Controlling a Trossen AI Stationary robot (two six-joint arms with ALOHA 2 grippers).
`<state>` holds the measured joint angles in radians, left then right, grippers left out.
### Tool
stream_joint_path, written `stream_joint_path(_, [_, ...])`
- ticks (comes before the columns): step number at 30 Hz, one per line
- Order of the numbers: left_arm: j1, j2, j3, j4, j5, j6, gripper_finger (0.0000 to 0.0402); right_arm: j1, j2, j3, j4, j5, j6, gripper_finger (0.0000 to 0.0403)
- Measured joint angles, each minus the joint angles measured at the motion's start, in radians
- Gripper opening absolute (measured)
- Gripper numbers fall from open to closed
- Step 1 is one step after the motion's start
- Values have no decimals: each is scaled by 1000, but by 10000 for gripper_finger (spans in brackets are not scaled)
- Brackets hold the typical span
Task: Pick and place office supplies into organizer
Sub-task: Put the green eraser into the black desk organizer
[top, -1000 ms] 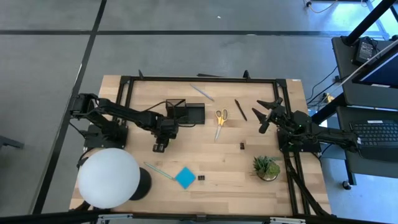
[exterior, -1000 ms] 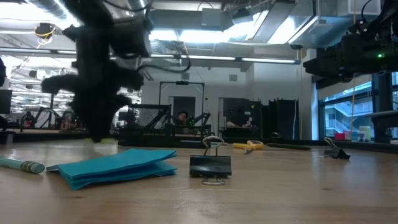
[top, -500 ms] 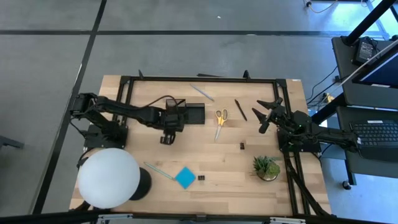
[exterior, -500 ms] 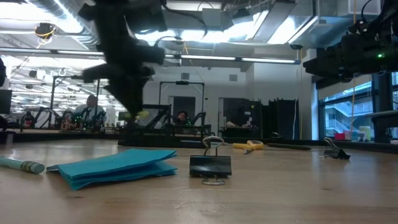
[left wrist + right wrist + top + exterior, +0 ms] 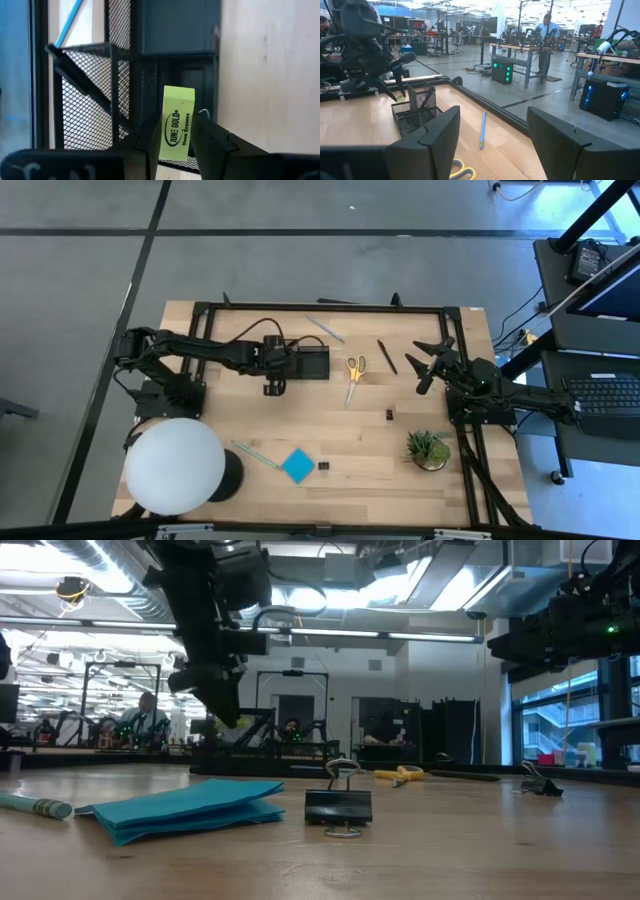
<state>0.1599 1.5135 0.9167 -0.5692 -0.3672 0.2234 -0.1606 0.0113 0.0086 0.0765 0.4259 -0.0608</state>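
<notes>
My left gripper (image 5: 272, 386) hangs over the near left corner of the organizer (image 5: 302, 360), a black mesh tray, and is shut on a small yellow-green eraser (image 5: 179, 120). In the low view the left gripper (image 5: 226, 712) is well above the table. My right gripper (image 5: 428, 362) waits open at the table's right side. Flat on the table lie yellow-handled scissors (image 5: 355, 368), a dark pen (image 5: 387, 356), a blue pencil (image 5: 325, 328), a blue note pad (image 5: 297, 466), a teal pencil (image 5: 255, 455) and two black clips (image 5: 324, 467) (image 5: 388, 415). My left gripper pinches the eraser between its two fingers (image 5: 145, 142), which sit on its two long narrow sides (image 5: 166, 144) near one end. The fingers slant down from the table's left. The eraser sticks out past the fingertips, printed face showing, clear above the organizer's mesh (image 5: 87, 107).
A big white globe lamp (image 5: 175, 465) stands at the near left corner and a small potted plant (image 5: 430, 448) at the near right. A black metal frame (image 5: 330, 307) runs along the table's far and side edges.
My left gripper has risen and gone toward the table's far edge and a little to the right, from the open table to the organizer's near left corner, tipping as it went. The eraser has travelled with it, still pinched.
</notes>
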Motion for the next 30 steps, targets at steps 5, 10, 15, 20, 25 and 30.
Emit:
stream_joint_path(5, [25,0,-27,28,2,-3,97,0,0,0,0,0,0,233])
stream_joint_path(10, [39,13,-28,55,42,-2,97,0,0,0,0,0,0,233])
stream_joint_path(15, [41,46,-28,82,69,6,97,0,0,0,0,0,0,233])
stream_joint_path(20, [41,69,-28,88,56,7,97,0,0,0,0,0,-1,233])
stream_joint_path(25, [41,75,-28,99,43,8,97,0,0,0,0,0,-1,233])
stream_joint_path(30, [41,75,-28,96,35,9,97,0,0,0,0,0,-1,233])
